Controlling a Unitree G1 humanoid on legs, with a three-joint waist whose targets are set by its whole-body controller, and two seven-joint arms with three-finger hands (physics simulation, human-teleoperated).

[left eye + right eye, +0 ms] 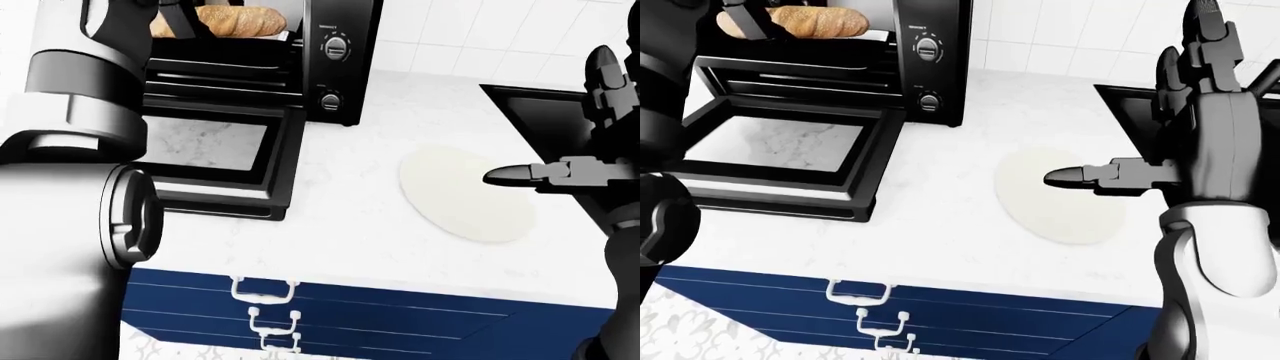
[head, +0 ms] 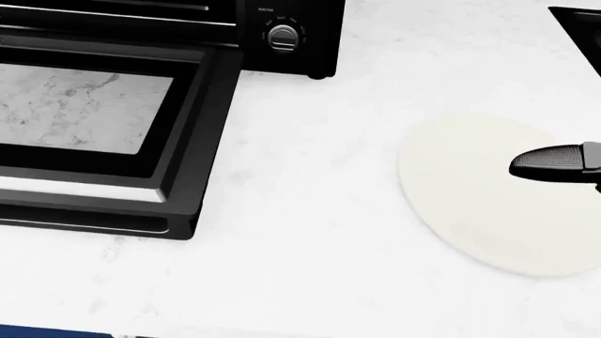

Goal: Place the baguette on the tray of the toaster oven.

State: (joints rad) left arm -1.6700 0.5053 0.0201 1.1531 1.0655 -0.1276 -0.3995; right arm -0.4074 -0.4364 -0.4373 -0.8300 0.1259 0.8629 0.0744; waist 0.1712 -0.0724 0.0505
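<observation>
The golden baguette [image 1: 240,20] lies inside the black toaster oven [image 1: 340,67], at the top left of both eye views. My left hand [image 1: 752,22] reaches into the oven, its dark fingers [image 1: 176,18] wrapped across the baguette's left part. The tray under the loaf is hidden by the oven frame and my arm. The oven's glass door [image 2: 183,141] hangs open, flat over the counter. My right hand [image 1: 1125,94] hovers open at the right, fingers up, with its thumb [image 2: 554,162] over a round white plate [image 2: 470,197].
A black recessed basin or cooktop [image 1: 540,112] sits at the counter's right. Two oven knobs [image 1: 335,48] face me. Blue drawers with white handles [image 1: 265,289] run below the marble counter's edge. My left forearm [image 1: 80,90] blocks the far left.
</observation>
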